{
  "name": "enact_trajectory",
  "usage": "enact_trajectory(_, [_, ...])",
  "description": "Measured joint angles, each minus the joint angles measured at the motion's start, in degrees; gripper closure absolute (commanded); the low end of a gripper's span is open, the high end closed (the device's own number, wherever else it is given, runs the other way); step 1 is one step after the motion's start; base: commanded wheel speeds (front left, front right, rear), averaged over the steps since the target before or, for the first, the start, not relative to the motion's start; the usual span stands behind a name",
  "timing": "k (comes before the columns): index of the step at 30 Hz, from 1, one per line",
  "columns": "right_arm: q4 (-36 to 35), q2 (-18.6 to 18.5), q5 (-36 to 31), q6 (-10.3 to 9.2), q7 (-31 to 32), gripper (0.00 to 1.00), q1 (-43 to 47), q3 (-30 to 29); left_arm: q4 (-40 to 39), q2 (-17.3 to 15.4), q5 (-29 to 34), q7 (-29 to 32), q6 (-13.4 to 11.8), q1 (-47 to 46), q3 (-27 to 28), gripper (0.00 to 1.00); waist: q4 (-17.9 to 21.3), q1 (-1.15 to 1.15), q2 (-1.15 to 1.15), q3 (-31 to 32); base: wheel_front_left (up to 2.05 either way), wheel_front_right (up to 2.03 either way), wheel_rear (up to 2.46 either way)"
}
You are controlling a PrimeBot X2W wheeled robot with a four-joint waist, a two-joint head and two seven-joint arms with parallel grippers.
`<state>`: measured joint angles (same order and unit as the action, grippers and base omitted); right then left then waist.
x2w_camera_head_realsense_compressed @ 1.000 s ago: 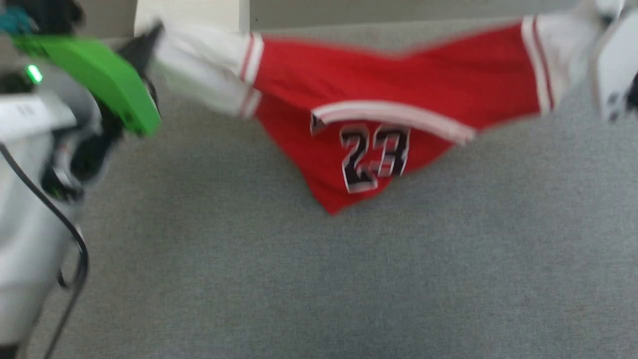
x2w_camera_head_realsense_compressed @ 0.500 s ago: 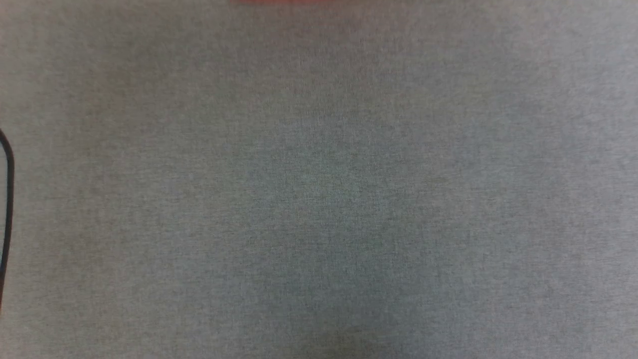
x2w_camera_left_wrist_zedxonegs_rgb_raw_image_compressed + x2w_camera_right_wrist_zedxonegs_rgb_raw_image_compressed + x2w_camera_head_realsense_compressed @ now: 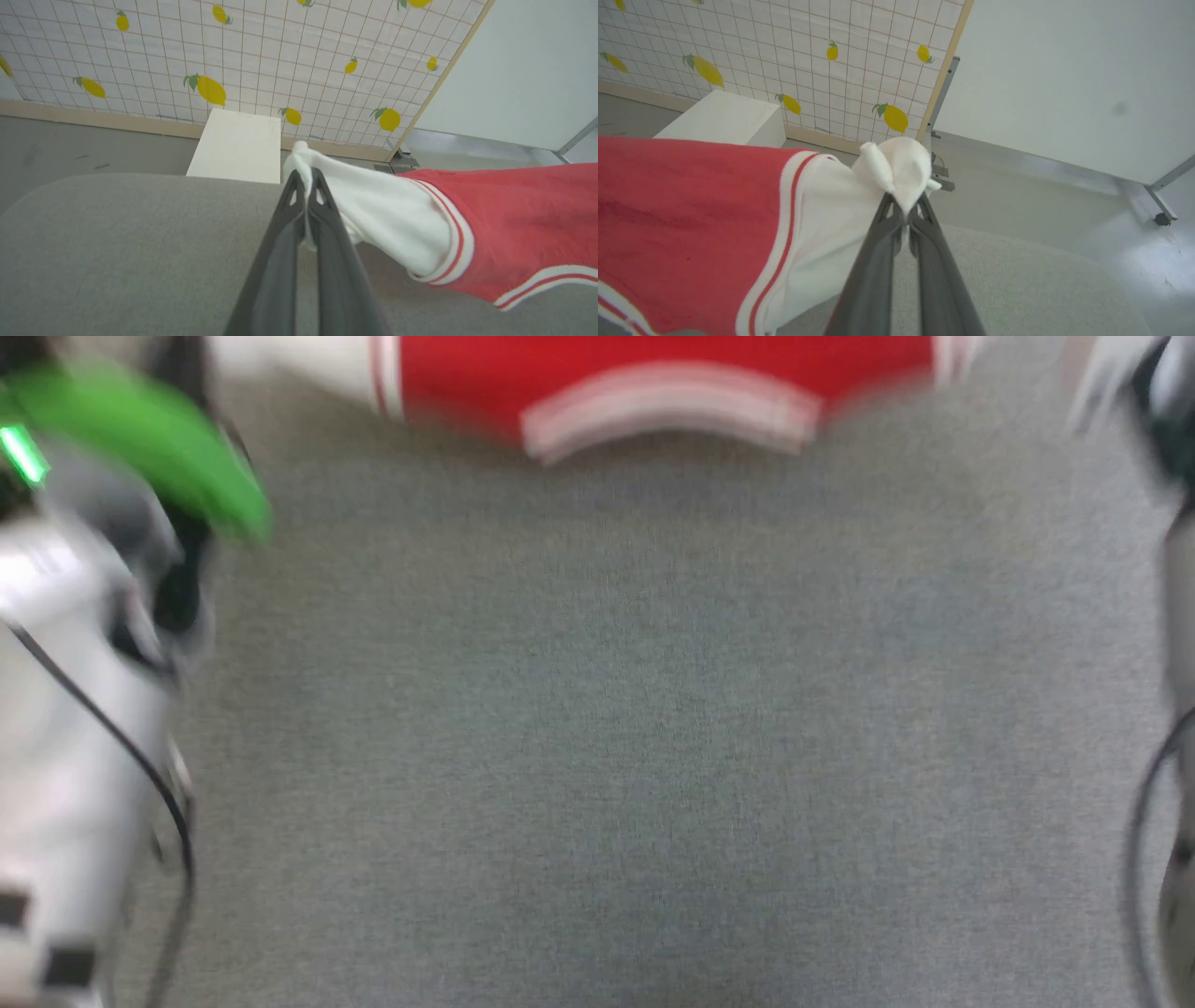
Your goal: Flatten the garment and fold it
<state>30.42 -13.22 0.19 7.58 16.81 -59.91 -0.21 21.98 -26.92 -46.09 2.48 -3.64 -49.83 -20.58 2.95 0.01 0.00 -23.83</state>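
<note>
A red jersey (image 3: 653, 369) with white sleeves hangs stretched between two grippers above a grey cloth-covered table (image 3: 597, 728). The left gripper (image 3: 307, 182) is clenched on the end of one white sleeve, and the right gripper (image 3: 903, 207) pinches the other sleeve's bunched end. The fabric looks light, soft and limp. The head view is blurred, so whether it touches the table is unclear. Sleeve ends or shoulders seem the best places to hold it.
</note>
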Motion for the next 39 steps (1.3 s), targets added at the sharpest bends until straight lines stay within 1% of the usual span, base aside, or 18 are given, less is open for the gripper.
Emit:
enact_trajectory(3, [-0.6, 0.1, 4.4, 0.00, 2.1, 1.00, 9.3, -0.4, -2.3, 0.1, -2.1, 1.5, -0.7, 9.6, -0.9, 1.00, -0.4, -0.01, 0.00, 2.7, 0.00, 0.00, 0.00])
enact_trajectory(4, [-1.6, 0.3, 6.3, 0.00, 3.3, 1.00, 13.9, -0.7, -3.6, 0.0, -2.8, 2.1, -1.3, 14.3, -1.3, 1.00, -0.5, -0.01, 0.00, 4.1, 0.00, 0.00, 0.00])
enact_trajectory(7, [-5.1, 0.4, 9.5, 0.00, 6.7, 1.00, 24.5, -1.9, -7.4, 0.1, -6.0, 4.4, -2.6, 24.9, -2.0, 1.00, -0.9, -0.01, 0.00, 7.2, 0.00, 0.00, 0.00])
enact_trajectory(10, [-10.0, 0.6, 10.9, 0.00, 9.7, 1.00, 34.2, -4.3, -11.8, 0.1, -7.9, 5.6, -5.2, 33.9, -2.6, 1.00, -1.3, -0.02, 0.00, 10.1, 0.00, 0.00, 0.00])
enact_trajectory(13, [-15.8, 1.9, 11.4, 0.00, 12.5, 1.00, 42.9, -7.2, -16.4, 0.1, -9.6, 6.5, -7.9, 41.5, -2.7, 1.00, -1.6, -0.02, 0.00, 12.8, 0.00, 0.00, 0.00])
enact_trajectory(18, [-25.5, 5.6, 11.0, 0.00, 17.4, 1.00, 55.0, -12.2, -21.6, -0.3, -11.3, 8.1, -11.5, 50.7, -3.1, 1.00, -2.1, -0.02, 0.00, 16.1, 0.00, 0.00, 0.00])
enact_trajectory(21, [-29.6, 7.5, 10.0, 0.00, 19.9, 1.00, 60.1, -14.5, -24.0, -1.1, -12.4, 9.1, -13.5, 54.9, -3.0, 1.00, -2.3, -0.02, 0.00, 17.3, 0.00, 0.00, 0.00])
enact_trajectory(25, [-31.4, 9.4, 8.9, 0.00, 22.7, 1.00, 64.9, -17.0, -25.4, -2.3, -13.1, 10.6, -15.6, 59.2, -3.2, 1.00, -2.2, -0.02, 0.00, 18.1, 0.00, 0.00, 0.00])
enact_trajectory(27, [-31.2, 9.9, 8.2, 0.00, 22.8, 1.00, 66.4, -17.9, -25.8, -2.6, -13.1, 10.7, -16.4, 60.5, -3.2, 1.00, -2.2, -0.02, 0.00, 18.1, 0.00, 0.00, 0.00])
enact_trajectory(30, [-29.0, 10.2, 8.5, 0.00, 22.3, 1.00, 67.0, -18.0, -26.2, -2.6, -13.2, 10.8, -16.4, 61.0, -3.4, 1.00, -2.2, -0.02, 0.00, 17.9, 0.00, 0.00, 0.00])
enact_trajectory(33, [-25.3, 10.3, 9.3, 0.00, 19.6, 1.00, 67.0, -17.6, -26.3, -2.5, -13.2, 10.5, -16.4, 60.9, -3.7, 1.00, -2.4, -0.02, 0.00, 17.6, 0.00, 0.00, 0.00])
enact_trajectory(34, [-24.3, 10.2, 10.0, 0.00, 18.5, 0.87, 66.9, -17.5, -26.3, -2.2, -13.2, 10.3, -16.2, 60.9, -3.9, 1.00, -2.6, -0.02, 0.00, 17.6, 0.00, 0.00, 0.00])
enact_trajectory(35, [-23.6, 10.2, 10.3, 0.00, 17.3, 0.52, 66.8, -17.4, -26.3, -1.9, -13.1, 10.0, -16.0, 60.9, -4.1, 1.00, -2.8, -0.02, 0.00, 17.5, 0.00, 0.00, 0.00])
enact_trajectory(36, [-23.3, 10.1, 10.4, 0.00, 16.5, 0.00, 66.8, -17.2, -26.3, -1.6, -13.0, 9.8, -15.9, 60.8, -4.3, 1.00, -2.9, -0.02, 0.00, 17.4, 0.00, 0.00, 0.00])
enact_trajectory(39, [-23.1, 10.1, 10.5, 0.00, 12.9, 0.00, 65.7, -16.8, -26.3, -1.3, -12.5, 9.1, -15.5, 60.5, -4.7, 1.00, -3.6, -0.02, 0.00, 17.2, 0.00, 0.00, 0.00])
